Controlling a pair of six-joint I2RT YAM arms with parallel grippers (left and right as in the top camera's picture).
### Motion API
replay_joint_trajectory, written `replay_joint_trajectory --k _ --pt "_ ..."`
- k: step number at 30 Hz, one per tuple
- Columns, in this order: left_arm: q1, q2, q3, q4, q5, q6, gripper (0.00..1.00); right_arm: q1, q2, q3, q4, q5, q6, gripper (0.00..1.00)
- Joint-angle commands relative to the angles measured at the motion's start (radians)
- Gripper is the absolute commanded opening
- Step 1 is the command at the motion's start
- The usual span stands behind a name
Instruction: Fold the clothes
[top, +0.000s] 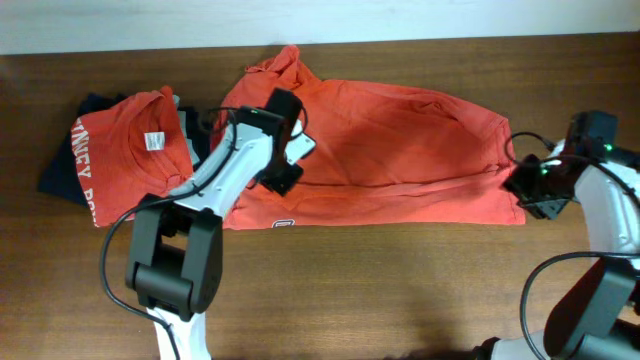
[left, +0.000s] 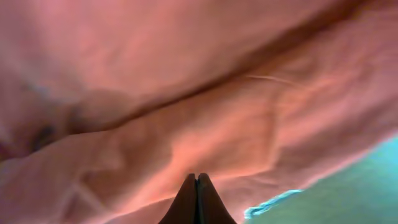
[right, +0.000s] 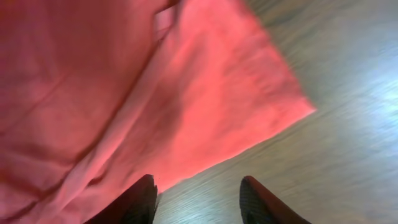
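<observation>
Now a big orange-red T-shirt (top: 400, 150) is seen spread out flat on the brown counter (top: 400, 290). The left fingers (left: 197, 190) are pressed tight together over the left part of this shirt. No cloth is seen between their tips, and it cannot be told if the cloth is touched. The right fingers (top: 527, 185) are held apart at the shirt's right edge, by its bottom corner. Nothing is gripped by them; only bare wood is seen in the gap. Just left of the big shirt, a folded orange-red T-shirt (top: 130, 150) is laid on top of a navy garment (top: 62, 172). A white neck tag (top: 153, 141) and white letters (top: 84, 160) are shown on the folded one.
</observation>
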Motion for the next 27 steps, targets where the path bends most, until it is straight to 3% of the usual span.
replay_joint_trajectory --k 1,3,8,14,16,18,27 --pt "-0.048 0.006 0.0 -0.005 0.016 0.021 0.02 0.061 -0.001 -0.028 0.009 -0.062 -0.039 0.34" --pt "-0.068 0.006 0.0 0.001 -0.015 0.02 0.02 0.092 0.015 -0.048 0.032 -0.058 -0.045 0.2" --pt "-0.08 0.006 0.0 0.01 -0.021 0.021 0.03 0.133 0.1 -0.094 0.121 -0.064 -0.032 0.04" --pt "-0.081 0.007 -0.009 0.005 -0.017 0.05 0.09 0.138 0.191 -0.117 0.15 -0.066 -0.026 0.04" --pt "-0.08 0.008 -0.012 0.003 -0.018 0.05 0.24 0.138 0.222 -0.117 0.154 -0.066 -0.026 0.04" --pt "-0.081 0.008 -0.013 0.003 -0.017 0.051 0.3 0.138 0.237 -0.117 0.159 -0.062 -0.022 0.04" --pt "-0.089 0.009 -0.071 0.041 -0.023 0.066 0.32 0.138 0.275 -0.117 0.179 -0.063 -0.014 0.04"
